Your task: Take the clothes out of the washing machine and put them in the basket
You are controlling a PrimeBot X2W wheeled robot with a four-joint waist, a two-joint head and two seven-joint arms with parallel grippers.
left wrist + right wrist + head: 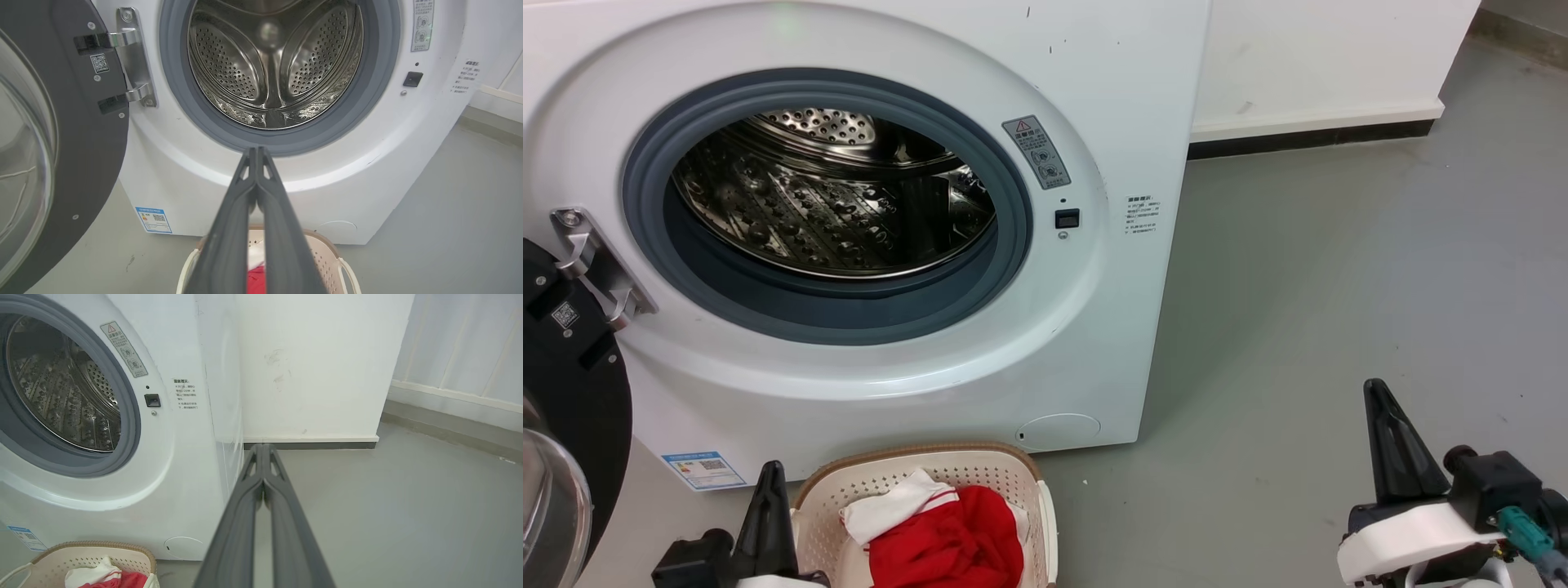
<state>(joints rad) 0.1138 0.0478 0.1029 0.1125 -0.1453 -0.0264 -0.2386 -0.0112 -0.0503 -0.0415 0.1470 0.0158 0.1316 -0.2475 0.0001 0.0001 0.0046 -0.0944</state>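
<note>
Two pairs of fingers low in the head view, each pressed together and holding nothing. Left fingers point(770, 482) just beside the left rim of the basket point(915, 452): likely to nudge or tip it on any swing rightward. Right fingers point(1376, 396) well apart, over free floor point(1298, 286). Red and white clothes point(939, 535) heaped in the basket, just before the washing machine point(1111, 98).

Left wrist view: drum point(269, 61) bare as far as visible, so task judged about done. Swung-out door point(81, 143) close on the left, its hinge edge a snag for a wide sweep.

Right wrist view: wall point(318, 375) ahead, machine corner hard on the left, plenty of room rightward for drawing back.
</note>
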